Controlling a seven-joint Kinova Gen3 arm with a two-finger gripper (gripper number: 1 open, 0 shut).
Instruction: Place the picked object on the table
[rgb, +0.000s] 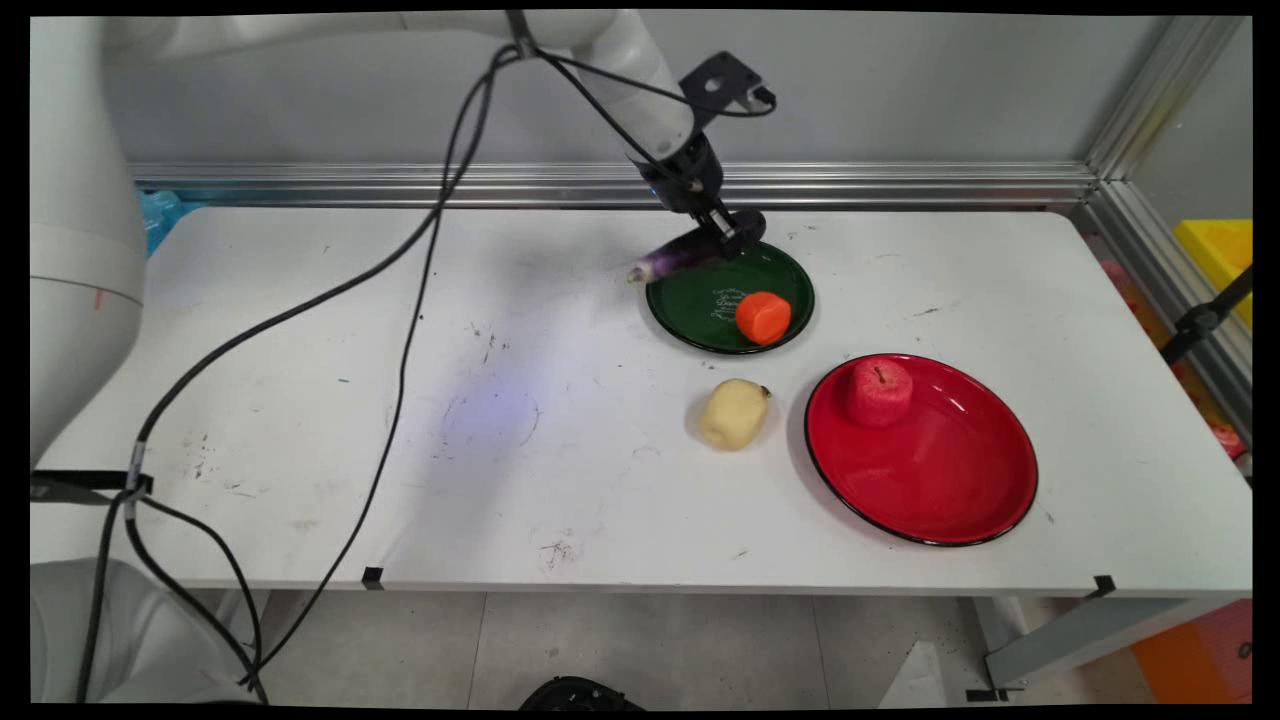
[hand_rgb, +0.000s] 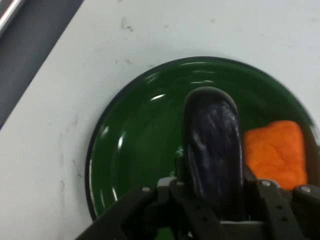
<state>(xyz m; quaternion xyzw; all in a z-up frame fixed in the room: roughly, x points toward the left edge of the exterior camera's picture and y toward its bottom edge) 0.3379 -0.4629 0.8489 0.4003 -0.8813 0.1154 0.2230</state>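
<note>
The arm reaches down from the upper left, its pincer (rgb: 738, 232) closed around a dark purple eggplant (rgb: 676, 257) held above the far rim of the green plate (rgb: 700, 300). The eggplant is glossy and lies roughly level (pale stem end pointing left). An orange carrot piece (rgb: 763, 317) sits on the plate. On the tabletop (rgb: 300, 400) nearby lie a potato (rgb: 733, 413) and a red plate (rgb: 940, 480) bearing an apple (rgb: 880, 391).

eggplant (rgb: 676, 257): dark purple, glossy, pale stem end | state: clamped between the jaws, lifted | pose: roughly level, stem end pointing left | place: over the far-left rim of the green plate (rgb: 700, 300), orange carrot piece (rgb: 763, 317) on that plate
</note>
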